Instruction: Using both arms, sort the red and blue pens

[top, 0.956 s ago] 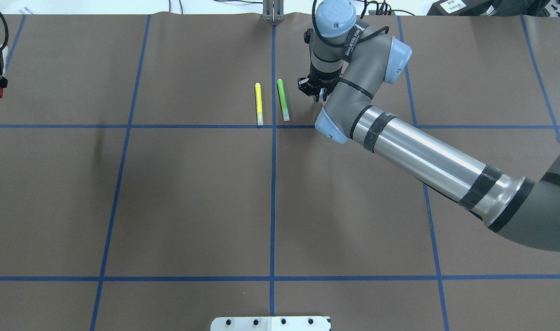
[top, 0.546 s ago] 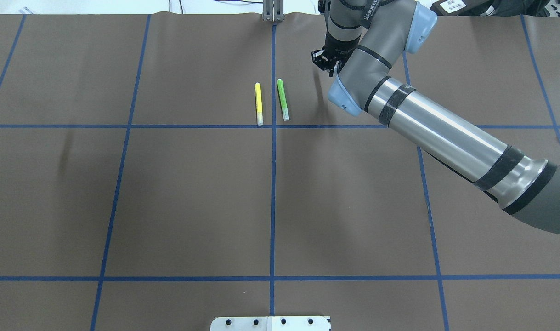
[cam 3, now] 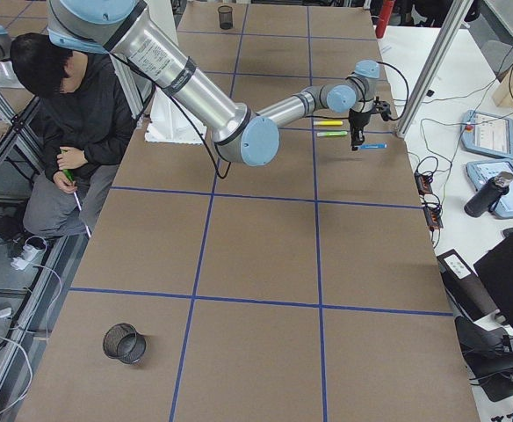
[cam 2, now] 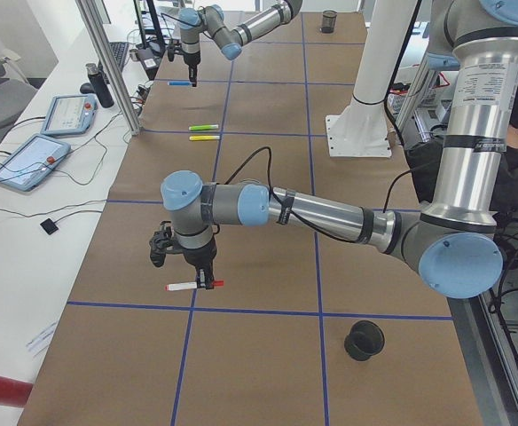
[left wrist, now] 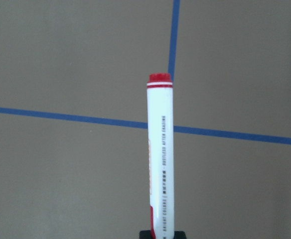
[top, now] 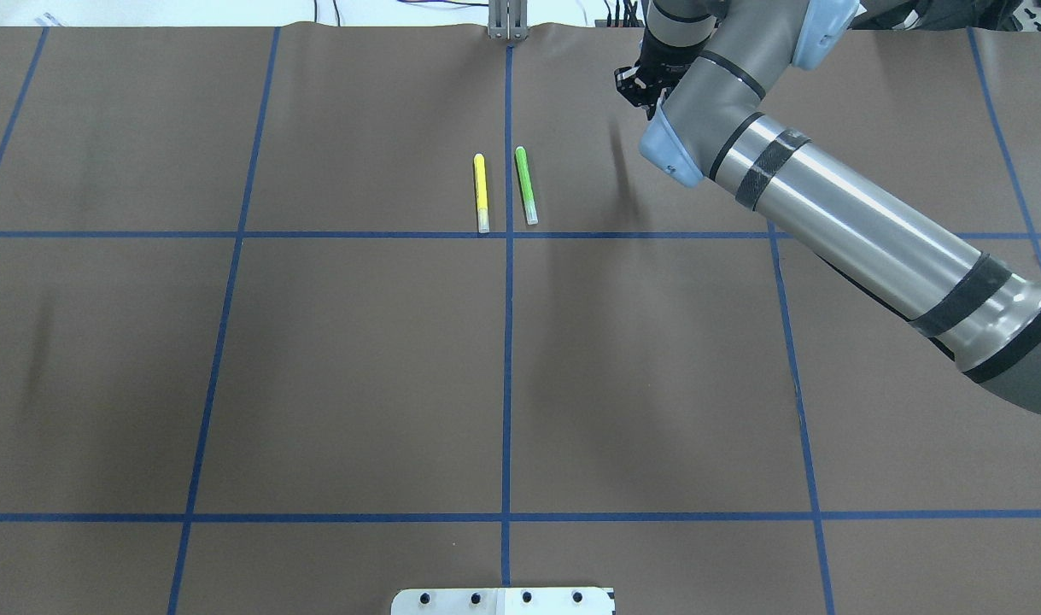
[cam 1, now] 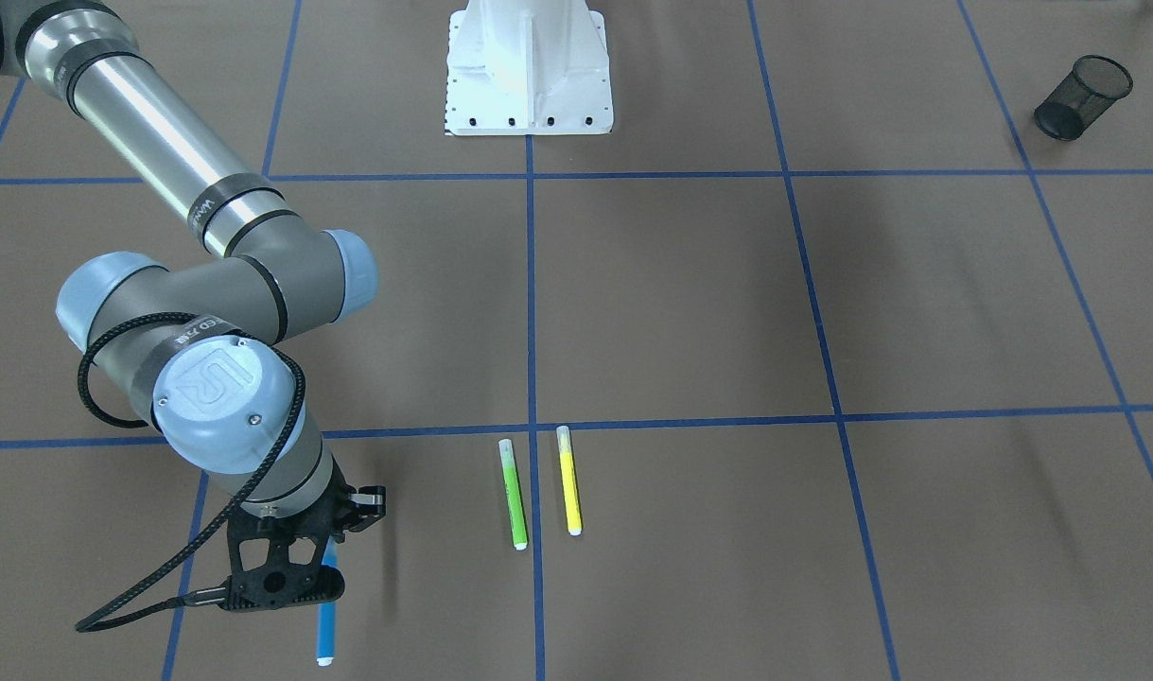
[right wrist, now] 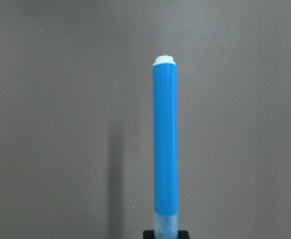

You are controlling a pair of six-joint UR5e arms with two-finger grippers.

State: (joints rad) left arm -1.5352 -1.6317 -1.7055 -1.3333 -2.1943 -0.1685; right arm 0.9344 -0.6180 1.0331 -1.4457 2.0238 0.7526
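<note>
The white pen with a red end (left wrist: 160, 149) sticks out of my left gripper (left wrist: 163, 234), which is shut on it. In the exterior left view this red pen (cam 2: 188, 287) hangs level under the near left gripper (cam 2: 202, 277), well above the brown table. My right gripper (cam 1: 311, 586) is shut on the blue pen (cam 1: 326, 615), whose white end (right wrist: 164, 60) points away from the wrist camera. Seen from overhead, the right gripper (top: 641, 88) is near the far edge, right of the centre line, and the arm hides the blue pen.
A green marker (top: 526, 185) and a yellow marker (top: 481, 193) lie side by side near the centre line. A black mesh cup (cam 1: 1082, 97) stands upright at the left end, and another cup (cam 3: 125, 343) stands at the right end. A seated person (cam 3: 72, 114) is beside the white pedestal (cam 1: 529, 66).
The right arm has swung away from the green marker toward the far right of the table, carrying the blue pen. The left gripper has left the overhead view's left edge.
</note>
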